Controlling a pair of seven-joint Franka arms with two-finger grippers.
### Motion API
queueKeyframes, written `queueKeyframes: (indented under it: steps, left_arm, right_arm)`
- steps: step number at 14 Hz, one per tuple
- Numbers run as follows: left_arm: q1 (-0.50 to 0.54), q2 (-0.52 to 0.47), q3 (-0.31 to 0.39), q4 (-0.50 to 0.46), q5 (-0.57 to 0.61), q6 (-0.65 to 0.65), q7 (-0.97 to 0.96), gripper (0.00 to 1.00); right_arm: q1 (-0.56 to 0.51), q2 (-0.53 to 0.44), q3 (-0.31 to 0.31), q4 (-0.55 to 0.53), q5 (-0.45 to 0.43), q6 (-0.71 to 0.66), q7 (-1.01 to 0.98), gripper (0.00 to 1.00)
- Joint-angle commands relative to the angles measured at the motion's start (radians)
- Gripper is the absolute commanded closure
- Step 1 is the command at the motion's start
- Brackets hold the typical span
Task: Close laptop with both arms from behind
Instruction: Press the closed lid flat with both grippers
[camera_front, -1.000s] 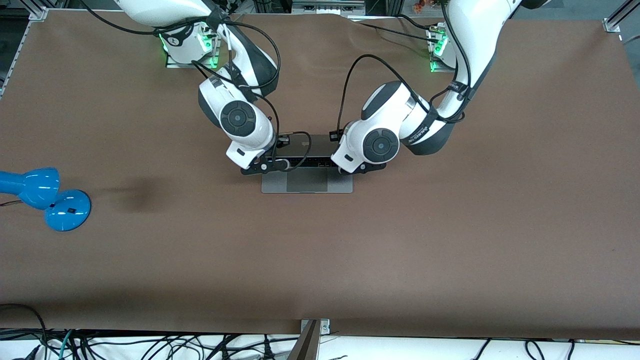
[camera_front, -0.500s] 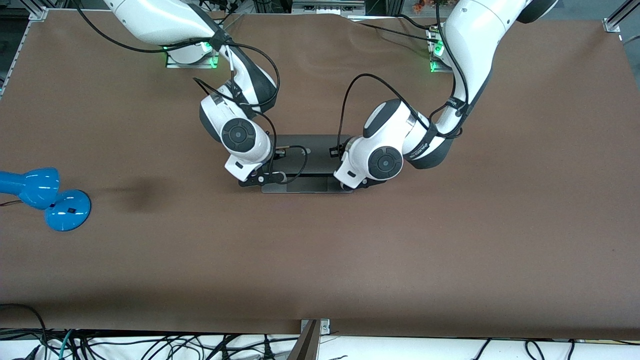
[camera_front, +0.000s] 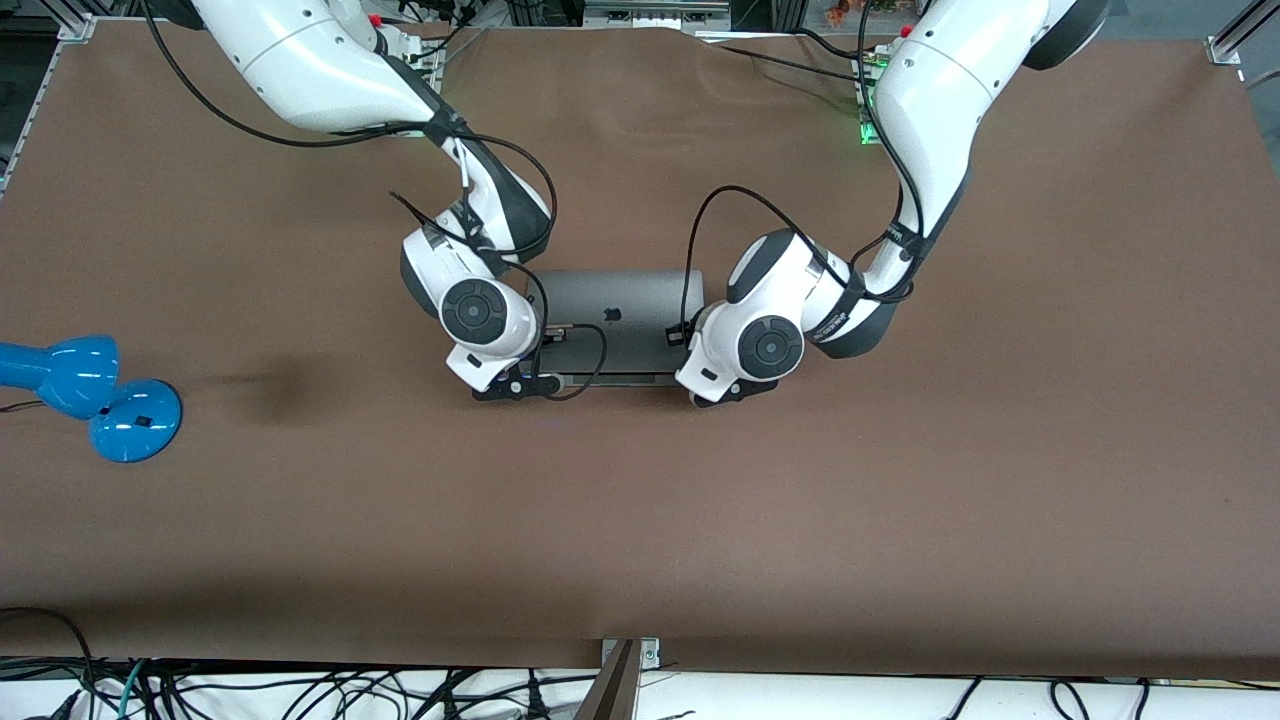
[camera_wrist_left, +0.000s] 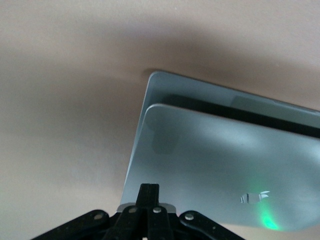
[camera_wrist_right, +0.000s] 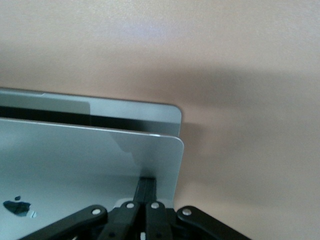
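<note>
Front view: at mid-table, the laptop (camera_front: 615, 320) lies nearly shut, the right gripper (camera_front: 515, 388) and left gripper (camera_front: 722, 392) pressing its lid corners; an even, slow push from both would seat it squarely. Wrist views: each gripper's fingers (camera_wrist_left: 149, 197) press together on the lid (fingertips hidden); a dark gap remains.

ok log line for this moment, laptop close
laptop: lid nearly shut | left gripper: on lid | right gripper: on lid
</note>
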Motion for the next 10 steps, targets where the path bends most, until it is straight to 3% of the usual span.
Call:
queueKeyframes:
  steps: [1,10]
  left_arm:
    - [-0.018,0.045,0.01,0.046,0.028,0.023,0.009,1.0]
    - [-0.02,0.112,0.019,0.063,0.068,0.105,0.006,1.0]
  right_arm:
    - [0.01,0.053,-0.015,0.05,-0.025,0.012,0.005,1.0]
    - [0.014,0.119,-0.032,0.056,-0.026,0.107,0.005,1.0]
